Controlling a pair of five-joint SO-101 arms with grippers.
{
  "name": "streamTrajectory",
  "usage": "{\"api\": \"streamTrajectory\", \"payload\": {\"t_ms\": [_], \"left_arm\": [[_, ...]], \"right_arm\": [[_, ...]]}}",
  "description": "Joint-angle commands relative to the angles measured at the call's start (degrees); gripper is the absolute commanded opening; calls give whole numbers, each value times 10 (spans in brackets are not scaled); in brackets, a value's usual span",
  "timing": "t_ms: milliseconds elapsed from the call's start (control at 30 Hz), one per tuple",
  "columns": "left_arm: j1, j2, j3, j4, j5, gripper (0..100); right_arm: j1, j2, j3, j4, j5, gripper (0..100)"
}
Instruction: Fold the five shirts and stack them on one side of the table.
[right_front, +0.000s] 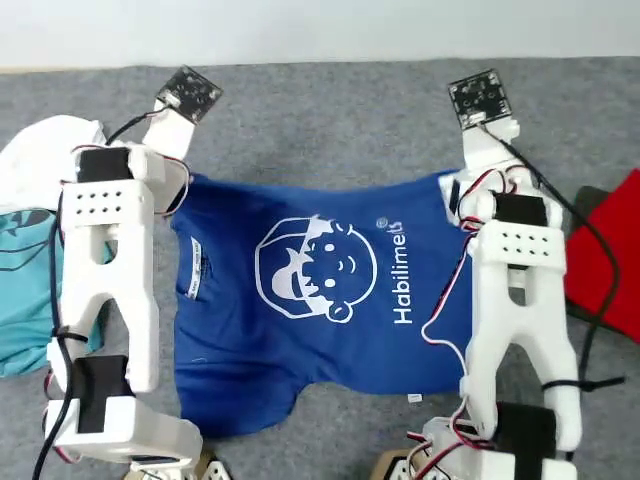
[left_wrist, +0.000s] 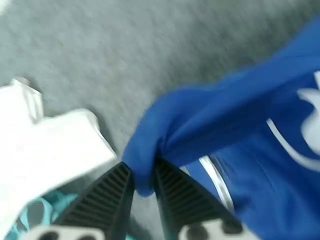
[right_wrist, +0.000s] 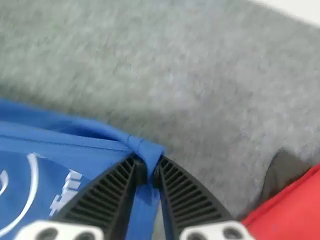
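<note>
Two arms extended forward, left gripper and right gripper each clamped on blue shirt

Counter: grey, fuzzy, felt-like cover with faint mottling, spans full width of high view. Same grey surface lies beneath in both wrist views, unmarked. Pale off-white surface runs along counter's far edge, plain, edge to edge. Thin tan strip sits at far-left end of that boundary, between grey cover and pale surface.
</note>
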Motion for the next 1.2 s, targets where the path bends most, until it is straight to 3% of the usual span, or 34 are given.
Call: {"api": "streamTrajectory", "payload": {"t_ms": [0,100,300,467,600,833,1167], "left_arm": [[12,-17,-44,125,-52,3],[19,-17,-45,199,-85,3],[4,-18,-38,199,-91,3],[8,-17,-38,176,-90,3],[7,-18,-38,87,-51,3],[7,-18,-38,-147,33,3],[8,21,-38,-364,45,3]], "right_arm": [[-3,-48,-10,53,6,9],[-3,-60,-10,87,6,9],[0,-72,-10,109,6,9],[-4,-66,-9,56,6,9],[-5,-65,-9,-37,6,9],[-22,-40,-10,-184,6,9],[-27,22,-10,-306,6,9]]}}
